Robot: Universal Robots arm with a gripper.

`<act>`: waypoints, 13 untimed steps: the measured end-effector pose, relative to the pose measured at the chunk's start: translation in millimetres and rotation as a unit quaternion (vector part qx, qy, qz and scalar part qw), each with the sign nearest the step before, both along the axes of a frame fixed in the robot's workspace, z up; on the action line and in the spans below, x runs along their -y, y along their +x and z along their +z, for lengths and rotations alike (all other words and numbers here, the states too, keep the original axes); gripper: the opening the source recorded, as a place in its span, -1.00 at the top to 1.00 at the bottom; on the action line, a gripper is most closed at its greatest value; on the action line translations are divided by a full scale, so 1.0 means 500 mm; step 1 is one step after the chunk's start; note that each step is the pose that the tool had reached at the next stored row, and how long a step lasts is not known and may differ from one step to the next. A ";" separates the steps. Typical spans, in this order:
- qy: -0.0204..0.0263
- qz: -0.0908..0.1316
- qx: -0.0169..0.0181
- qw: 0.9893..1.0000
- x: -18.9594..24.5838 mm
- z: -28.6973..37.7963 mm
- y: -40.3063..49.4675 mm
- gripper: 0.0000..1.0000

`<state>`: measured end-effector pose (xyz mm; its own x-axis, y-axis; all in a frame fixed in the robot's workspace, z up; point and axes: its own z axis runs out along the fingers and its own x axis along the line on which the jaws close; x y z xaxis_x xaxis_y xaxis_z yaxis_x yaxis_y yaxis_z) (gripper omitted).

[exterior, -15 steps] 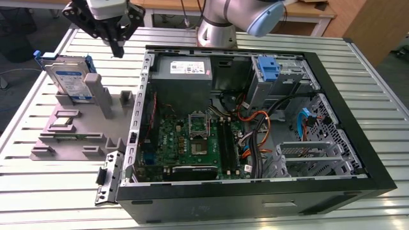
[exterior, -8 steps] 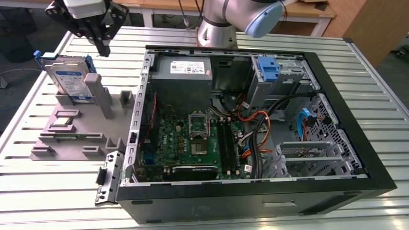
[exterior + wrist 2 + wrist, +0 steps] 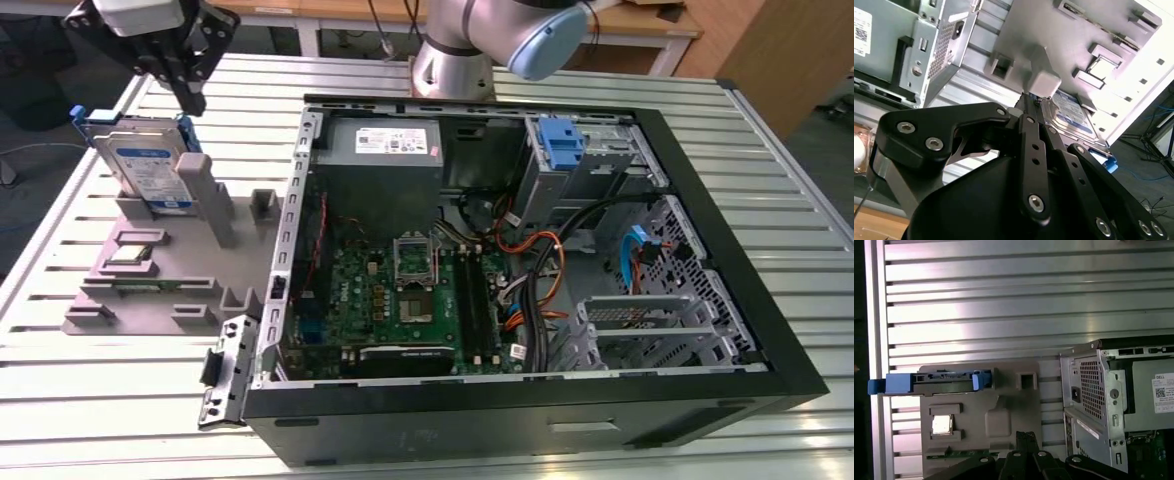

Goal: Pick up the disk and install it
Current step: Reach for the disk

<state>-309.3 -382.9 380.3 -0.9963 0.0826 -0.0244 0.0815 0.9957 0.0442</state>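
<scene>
The disk (image 3: 144, 165) stands on edge in a slot of the grey fixture (image 3: 200, 235), at the exterior view's left. Its blue-and-white label faces forward and blue rails frame it. My gripper (image 3: 195, 98) hangs just above and slightly right of the disk's top edge, fingers pressed together and holding nothing. In the second wrist view the shut fingertips (image 3: 1030, 100) point at a grey post beside the disk (image 3: 1073, 116). In the first wrist view the disk (image 3: 946, 380) appears edge-on, beyond the gripper (image 3: 1026, 436).
An open computer case (image 3: 727, 250) lies right of the fixture, with a motherboard (image 3: 400, 290), a grey power-supply box (image 3: 380, 145) and a blue bracket (image 3: 561, 140) in the drive bay. A processor chip (image 3: 130, 254) rests on the fixture. The slatted metal table (image 3: 120, 400) surrounds everything.
</scene>
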 end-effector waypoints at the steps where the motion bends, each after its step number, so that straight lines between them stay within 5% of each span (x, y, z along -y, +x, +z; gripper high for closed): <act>1: 0.000 0.000 0.000 1.000 -0.0019 -0.001 -0.006 0.79; 13: 0.000 -0.003 0.000 1.000 -0.0305 -0.014 -0.071 0.79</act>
<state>-344.6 -367.7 373.3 -0.9957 0.0894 -0.0245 0.0882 0.9951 0.0436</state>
